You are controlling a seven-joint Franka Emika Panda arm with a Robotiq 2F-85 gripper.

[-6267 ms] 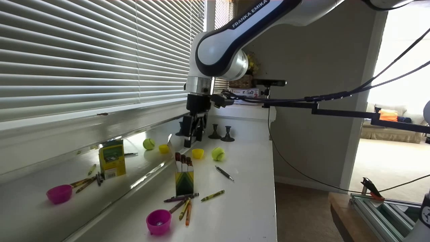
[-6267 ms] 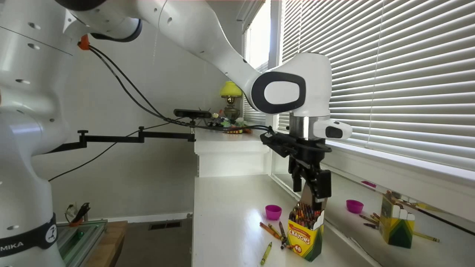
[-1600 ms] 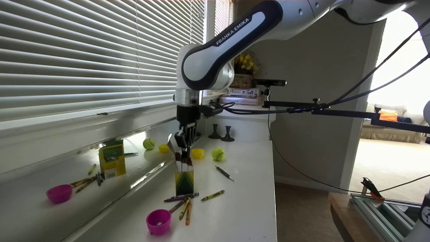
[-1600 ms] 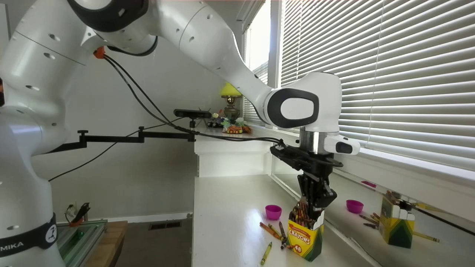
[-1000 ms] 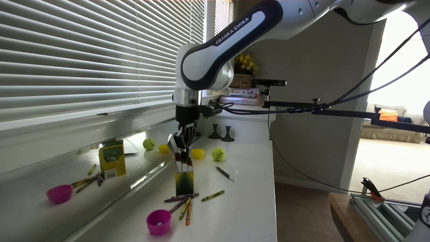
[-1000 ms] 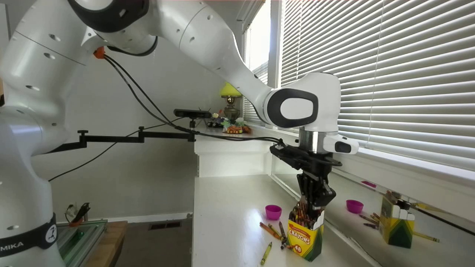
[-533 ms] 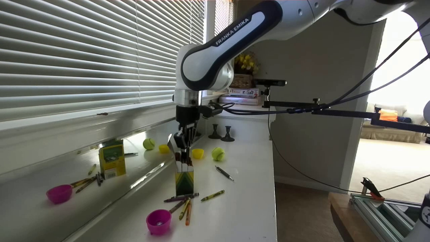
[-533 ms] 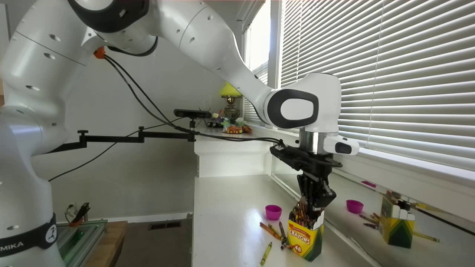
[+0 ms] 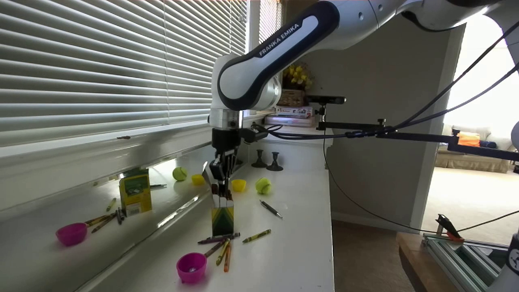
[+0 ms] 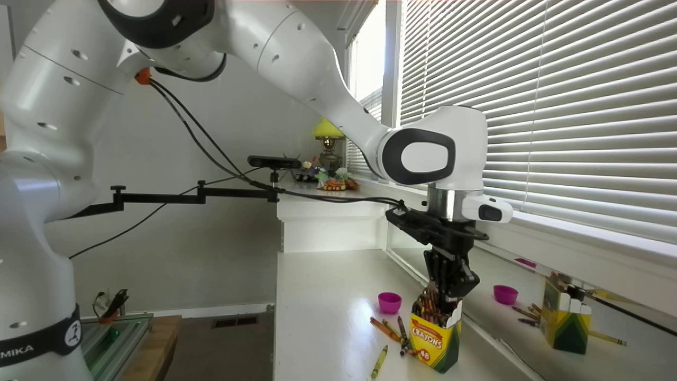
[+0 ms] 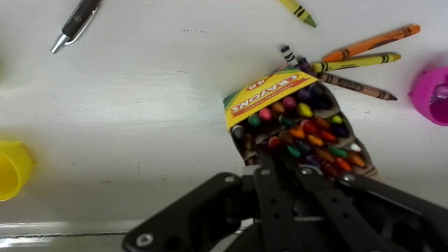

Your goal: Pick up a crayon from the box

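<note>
The box (image 9: 223, 222), a green and yellow carton marked CRAYONS, stands upright on the white ledge with its flap raised. It is packed with crayons (image 11: 315, 140) standing on end, as the wrist view shows from above. My gripper (image 11: 278, 154) points down into it, and its fingertips are sunk among the crayons on the side nearest the wrist camera. Only a narrow gap is left between the fingers. A dark red crayon tip (image 11: 274, 141) shows at that gap; the rest of the gripped crayon is hidden. In both exterior views the box's top hides the fingertips.
Loose crayons (image 9: 227, 257) and a pink bowl (image 9: 190, 278) lie in front of the box. A pen (image 9: 271, 209), tennis ball (image 9: 263, 185) and yellow cup (image 9: 239, 185) are behind it. A reflective panel (image 9: 162, 239) beside the ledge mirrors these things.
Since the oldest frames, my gripper has come down from above the box and closed among the crayons. Over the last half second the arm has sunk very slightly; the box has not moved.
</note>
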